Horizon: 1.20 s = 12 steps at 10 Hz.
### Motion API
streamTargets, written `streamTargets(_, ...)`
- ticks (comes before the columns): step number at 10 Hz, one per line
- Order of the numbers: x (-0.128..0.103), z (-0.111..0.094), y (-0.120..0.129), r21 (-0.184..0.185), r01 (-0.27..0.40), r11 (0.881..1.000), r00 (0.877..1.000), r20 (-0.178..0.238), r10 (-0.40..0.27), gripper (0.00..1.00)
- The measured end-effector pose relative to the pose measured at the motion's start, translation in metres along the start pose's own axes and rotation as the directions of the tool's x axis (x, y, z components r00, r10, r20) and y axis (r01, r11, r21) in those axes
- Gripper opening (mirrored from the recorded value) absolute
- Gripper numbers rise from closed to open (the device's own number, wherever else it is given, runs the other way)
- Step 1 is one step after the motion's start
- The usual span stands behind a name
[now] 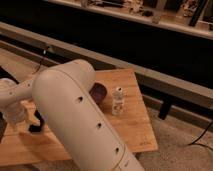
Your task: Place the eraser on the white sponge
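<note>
**Table**: wood top, seen from above and at an angle. The far and R edges are in view.

**Arm**: white, w/ a large rounded link in the foreground. It covers much of the centre and L part of the top. A slimmer white section runs off to the L edge of view.

**Gripper**: far L of view, at the end of that slimmer section, low over the table's L part and pointing down. Jaws stand wide apart. No hold on any obj. can be made out.

**Eraser**: dark flat shape lying on the table's L part, just R of the gripper. Its R end is hidden behind the arm's big link. Contact w/ gripper: cannot tell.

**Other items on the table:**
- Bottle: white w/ pattern, upright, R of the arm, near mid-table.
- Bowl: dark maroon, round, just L of the bottle and a little further back. It is not touching the bottle, and its L side is cut off by the arm.

**Bkgd:**
- Grey rail runs diagonally behind the table, w/ a dark panel above it.
- Pale shelf at the top carries small items that cannot be identified.
- Black cable lies on the speckled floor to the R.
</note>
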Motion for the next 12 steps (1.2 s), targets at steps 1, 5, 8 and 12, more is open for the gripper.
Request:
streamTargets(1, -0.005, -0.002, -0.011, 0.027, -0.042, 0.999, 0.999, 0.005, 0.042, 0.65)
streamTargets(5, -0.016, -0.014, -0.054, 0.148, -0.177, 0.973, 0.984, 0.046, 0.172, 0.65)
streamTargets(8, -0.015, -0.014, -0.052, 0.15, -0.175, 0.973, 0.984, 0.043, 0.171, 0.65)
streamTargets(12, -0.018, -0.011, -0.039, 0.082, -0.147, 0.986, 0.989, 0.033, 0.145, 0.65)
